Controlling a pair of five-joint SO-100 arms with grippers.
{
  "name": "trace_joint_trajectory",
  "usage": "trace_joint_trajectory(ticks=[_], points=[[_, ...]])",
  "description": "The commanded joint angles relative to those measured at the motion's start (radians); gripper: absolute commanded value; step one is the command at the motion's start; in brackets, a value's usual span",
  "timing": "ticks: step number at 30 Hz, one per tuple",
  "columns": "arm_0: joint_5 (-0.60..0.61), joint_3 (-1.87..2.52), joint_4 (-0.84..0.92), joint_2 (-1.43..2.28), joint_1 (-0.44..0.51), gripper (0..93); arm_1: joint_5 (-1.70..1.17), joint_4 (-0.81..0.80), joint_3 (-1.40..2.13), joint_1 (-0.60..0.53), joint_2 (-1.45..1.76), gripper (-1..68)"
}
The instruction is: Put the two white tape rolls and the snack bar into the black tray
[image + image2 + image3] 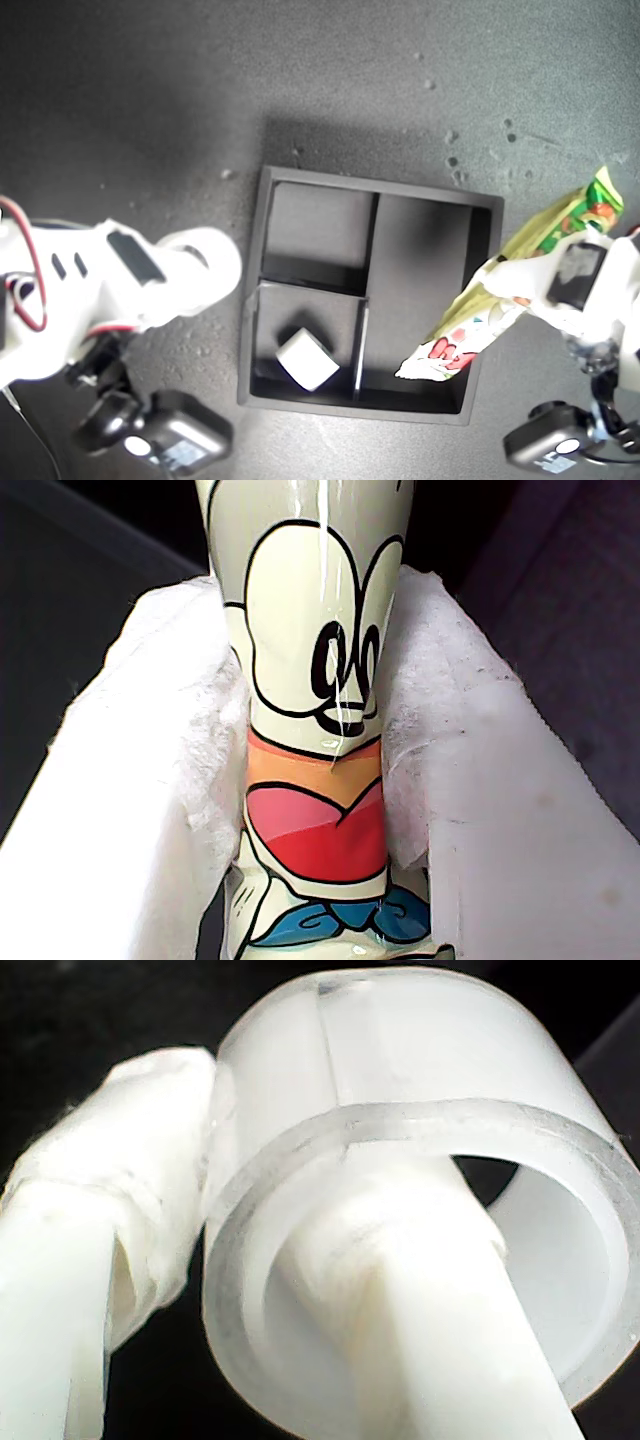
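Two of the three items are in tools, one is in the tray. My first tool (315,810) is clamped on the snack bar (315,680), with its padded fingers (150,780) pressing both flat sides.

In the exterior view the snack bar (500,300) hangs tilted at the exterior view's right. Its low crimped end is over the tall compartment (430,260) of the black tray (380,187). Its upper end sticks out past the tray wall over the worktop (150,100).

One loose tape roll (307,358) lies in the small compartment at the tray's lower left in the exterior view. No tool shows on it.

My second tool (240,1220) is clamped on the held tape roll (420,1040), one finger through the hole and the other outside the wall. The exterior view shows this roll. It is at the end of the arm (150,270) at the exterior view's left, beside the tray wall, not over a compartment.

Step in hand looks like placing the snack bar. The next move likely calls for lowering it and laying it flatter along the tall compartment so both ends clear the walls. After that the first tool's fingers part. Risk: the bar ends up propped on the rim. The held roll then needs carrying over the empty small compartment.
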Motion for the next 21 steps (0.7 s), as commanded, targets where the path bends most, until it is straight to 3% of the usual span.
trace_joint_trajectory(ticks=[1, 9, 18, 21], points=[[0.055, -0.195, 0.009, -0.123, -0.021, 0.1, -0.061, -0.112, 0.054, -0.02, 0.006, -0.6], [0.133, -0.5, 0.081, -0.477, -0.025, 0.1, -0.084, -0.238, 0.112, -0.055, -0.014, -0.6], [0.121, -1.19, 0.497, -0.893, -0.002, 0.1, -0.106, -0.267, 0.094, -0.067, -0.023, -0.5], [0.124, -1.319, 0.522, -0.973, -0.005, 0.1, -0.104, -0.276, 0.101, -0.067, -0.025, -0.5]])
